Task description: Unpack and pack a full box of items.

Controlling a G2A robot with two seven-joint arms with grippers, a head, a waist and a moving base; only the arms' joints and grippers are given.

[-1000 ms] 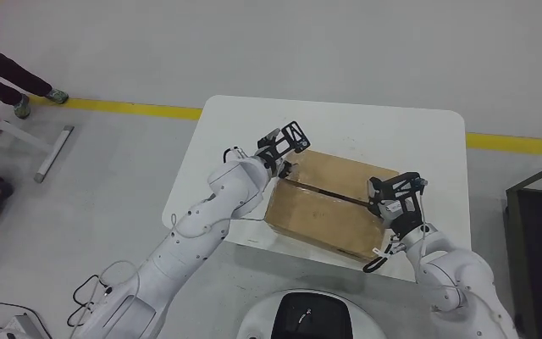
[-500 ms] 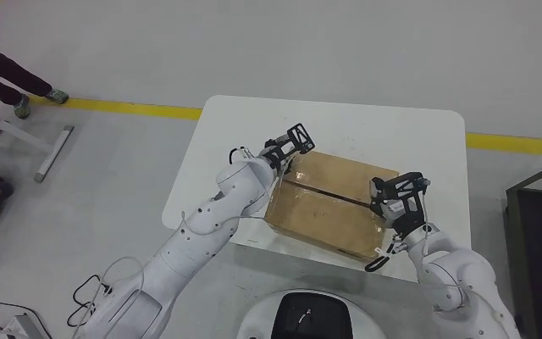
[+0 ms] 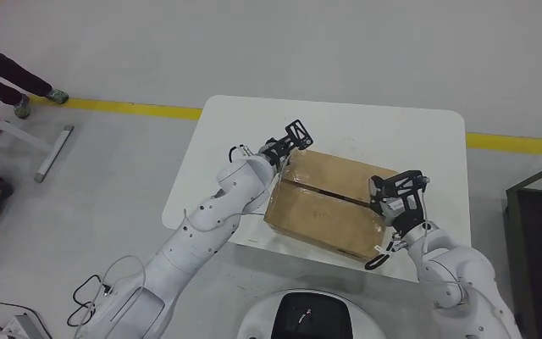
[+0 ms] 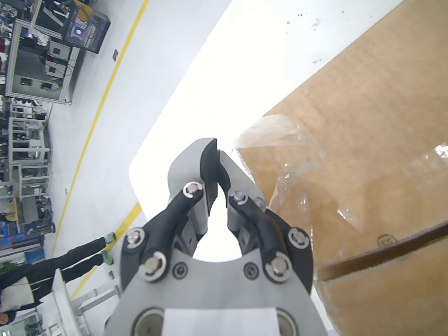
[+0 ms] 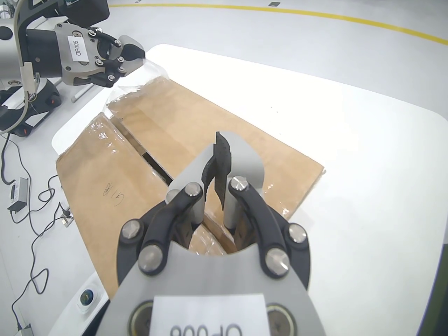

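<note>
Here, the left gripper [image 4: 214,162] is clenched, its pads pressed together just off the far corner of the cardboard box [image 3: 326,212]. A lifted end of clear tape [image 4: 269,131] curls up from that corner and reaches the fingertips. Whether it is actually caught between the pads cannot be told. The right gripper [image 5: 218,162] is also clamped closed with nothing between its fingers, and hangs over the opposite end of the box, above the middle seam [image 5: 154,166]. The box's two top flaps are folded down, with a narrow dark gap along that seam and wrinkled tape over it. The box lies flat and turned at an angle on the white table [image 3: 373,127], toward the robot's edge.
</note>
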